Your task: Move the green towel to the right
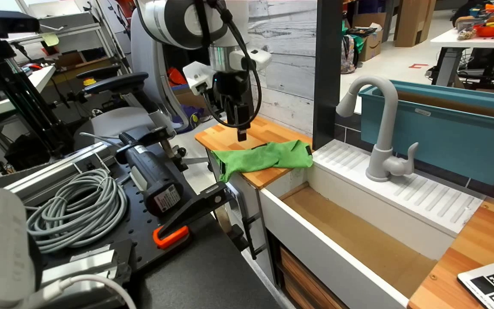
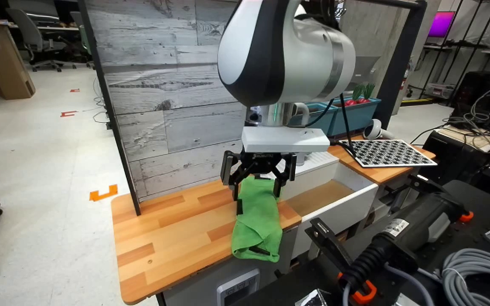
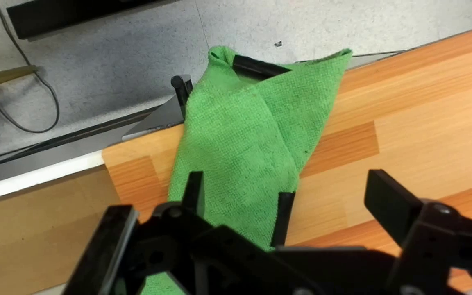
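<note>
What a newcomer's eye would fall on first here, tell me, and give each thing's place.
Probably the bright green towel, draped over the edge of the wooden counter beside the white sink. Next, the open gripper, hanging over that counter at the towel. In an exterior view, the large teal planter behind the grey faucet stands out too.

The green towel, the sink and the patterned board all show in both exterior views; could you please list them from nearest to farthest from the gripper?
1. Green towel: below the open gripper.
2. Sink: off to one side, next to the towel.
3. Patterned board: past the sink, on its side away from the gripper.
</note>
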Controlling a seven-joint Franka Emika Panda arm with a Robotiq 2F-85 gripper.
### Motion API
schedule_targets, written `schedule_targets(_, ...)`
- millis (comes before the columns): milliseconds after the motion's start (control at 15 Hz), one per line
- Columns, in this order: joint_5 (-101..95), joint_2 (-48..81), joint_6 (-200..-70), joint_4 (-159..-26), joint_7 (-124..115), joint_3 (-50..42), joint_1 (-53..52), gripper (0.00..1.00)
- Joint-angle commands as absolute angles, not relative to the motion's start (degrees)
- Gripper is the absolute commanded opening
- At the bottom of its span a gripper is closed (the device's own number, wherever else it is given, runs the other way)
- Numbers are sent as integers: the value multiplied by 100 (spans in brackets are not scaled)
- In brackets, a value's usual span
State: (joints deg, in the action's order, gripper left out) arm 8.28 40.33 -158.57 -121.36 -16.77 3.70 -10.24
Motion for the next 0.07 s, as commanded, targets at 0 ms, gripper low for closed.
schedule_targets(0, 860, 4035, -15842, -12133, -1655, 350, -1047, 100)
